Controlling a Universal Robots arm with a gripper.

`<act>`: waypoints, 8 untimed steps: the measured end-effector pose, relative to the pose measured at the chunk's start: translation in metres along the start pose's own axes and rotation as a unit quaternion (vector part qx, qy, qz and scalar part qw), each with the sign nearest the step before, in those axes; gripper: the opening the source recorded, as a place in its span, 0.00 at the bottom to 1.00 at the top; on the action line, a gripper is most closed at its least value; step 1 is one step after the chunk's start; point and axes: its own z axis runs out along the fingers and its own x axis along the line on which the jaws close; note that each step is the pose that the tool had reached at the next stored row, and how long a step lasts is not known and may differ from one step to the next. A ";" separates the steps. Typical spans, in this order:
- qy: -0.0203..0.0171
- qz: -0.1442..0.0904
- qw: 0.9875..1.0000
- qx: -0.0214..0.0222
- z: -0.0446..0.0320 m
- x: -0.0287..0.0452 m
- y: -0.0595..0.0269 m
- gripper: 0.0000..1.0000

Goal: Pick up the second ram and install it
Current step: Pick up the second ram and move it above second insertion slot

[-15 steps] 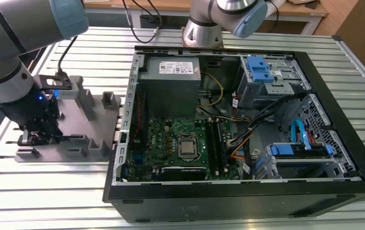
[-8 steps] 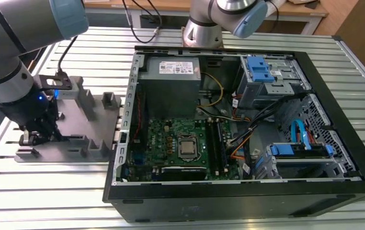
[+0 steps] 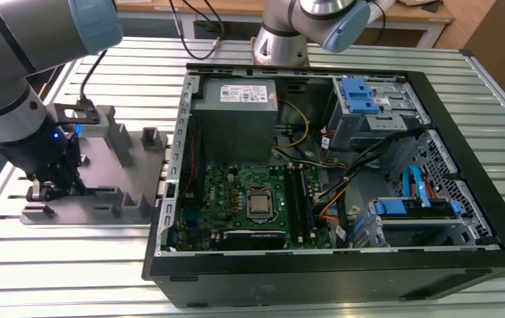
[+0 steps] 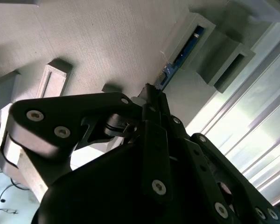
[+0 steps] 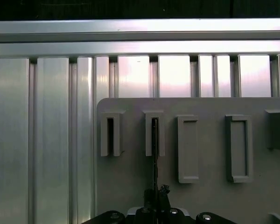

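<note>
The slatted metal desk (image 3: 128, 59) carries an open computer case (image 3: 323, 281) lying on its side, with the motherboard (image 3: 234, 192) facing up; the grey fixture block (image 3: 115, 165) lies just beside the case, on the exterior view's left; the arm (image 3: 14, 99) reaches down over that block, well apart from the motherboard.

The pincer (image 3: 49, 192) is low on the block's outer edge; in the first wrist view the pincer (image 5: 156, 198) stands right over the second ram (image 5: 155, 140), which is seen edge-on as a thin dark line; the stick sits upright on its long edge in one slotted bracket of the block (image 5: 130, 186); its long axis runs straight from between the fingertips through that bracket, in line with the pincer's own centre line; the neighbouring bracket (image 5: 111, 135) looks empty.

In the second wrist view the pincer (image 4: 149, 93) has its tips drawn together at the near end of the stick (image 4: 179, 56), which shows a blue edge inside the bracket; I judge it clenched on the second ram, gripping the flat faces at one end, with the stick not yet out of the fixture.

Everything turns on that alignment; the stick lies directly ahead of the fingers, lengthwise, with the case off towards the exterior view's right.
</note>
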 end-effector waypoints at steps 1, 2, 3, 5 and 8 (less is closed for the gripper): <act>0.000 0.000 1.000 0.000 0.0000 0.0000 0.0000 0.14; 0.000 0.000 1.000 0.000 0.0000 0.0000 0.0000 0.14; 0.000 0.000 1.000 0.000 0.0000 0.0000 0.0000 0.14; 0.000 0.000 1.000 0.000 0.0000 0.0000 0.0000 0.14; 0.000 0.000 1.000 0.000 -0.0013 0.0000 0.0001 0.14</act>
